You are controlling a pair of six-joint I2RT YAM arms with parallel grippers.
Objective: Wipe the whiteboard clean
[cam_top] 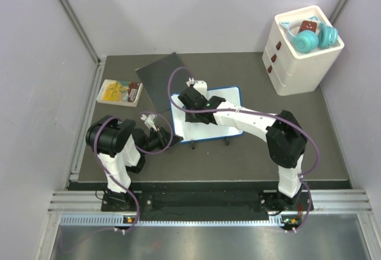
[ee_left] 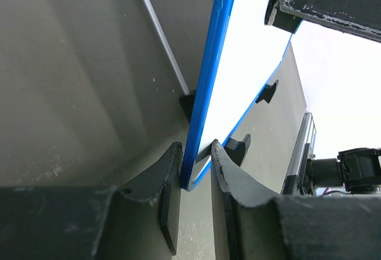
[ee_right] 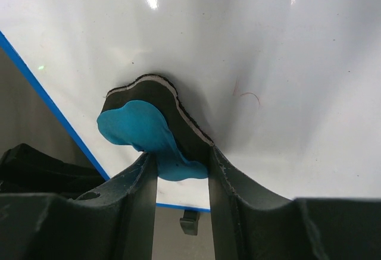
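Observation:
The whiteboard [cam_top: 226, 96], white with a thin blue frame and small black feet, lies in the middle of the dark table. My left gripper [cam_top: 162, 136] is shut on its near-left corner; the left wrist view shows the blue edge [ee_left: 205, 93] pinched between the jaws [ee_left: 195, 165]. My right gripper [cam_top: 196, 106] is over the board's left part, shut on a blue eraser [ee_right: 146, 132] with a dark felt pad, pressed on the white surface [ee_right: 286, 63]. A faint red mark [ee_right: 250, 96] shows beside the eraser.
A dark grey flat sheet [cam_top: 159, 81] lies behind the board's left end. A yellow-printed card packet [cam_top: 119, 91] sits at the far left. A white drawer box [cam_top: 300, 52] with teal headphones [cam_top: 312, 37] stands at the back right.

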